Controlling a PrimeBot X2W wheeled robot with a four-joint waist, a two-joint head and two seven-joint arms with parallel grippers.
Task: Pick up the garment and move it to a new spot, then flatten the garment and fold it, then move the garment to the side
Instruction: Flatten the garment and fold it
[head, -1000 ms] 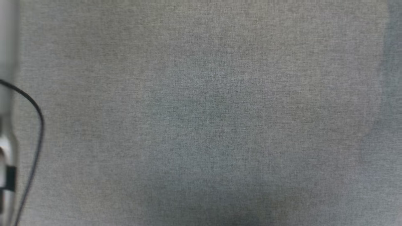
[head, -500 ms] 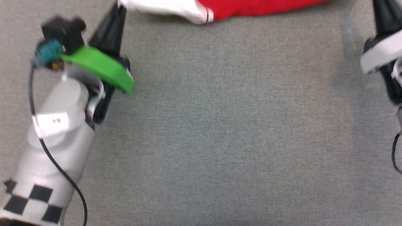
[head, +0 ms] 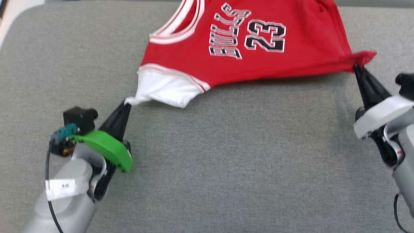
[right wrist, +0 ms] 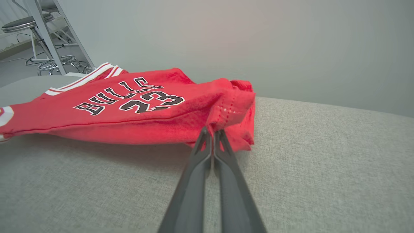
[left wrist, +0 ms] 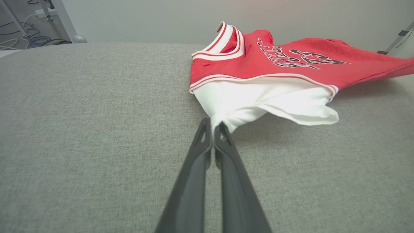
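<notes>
left tool (head: 127, 103): clenched on the tip of the white sleeve (head: 165, 89). In the left wrist view its 2 dark fingers (left wrist: 194, 168) press together with white cloth pinched at the tips.
right tool (head: 356, 66): clenched on the hem corner (head: 364, 57). In the right wrist view its 2 fingers meet on a bunch of red fabric.
garment (head: 258, 64): red jersey pulled taut between the 2 tools and lying beyond both sets of fingertips. The edge nearest the tools is lifted off the worktop (head: 226, 161) and casts a shadow under it. I cannot tell how much of the far part rests down.
front: faces up. The black, white-outlined lettering (head: 226, 35) and the number 23 (head: 265, 35) sit roughly midway between the 2 tools, beyond the line joining them.
collar (head: 181, 26): red-white striped, beyond the left tool and off toward the right tool's side.
sleeve trim: a red-white stripe where the white sleeve meets the red body, just beyond the left tool's tips.
worktop surface: grey woven cover, with a rounded corner far beyond the left tool.
green bracket (head: 103, 147): just behind the left tool, on the pale wrist, with a black cable (head: 48, 181) running back along the forearm.
stool (right wrist: 22, 22): on the floor, well beyond the right tool, past the garment.
</notes>
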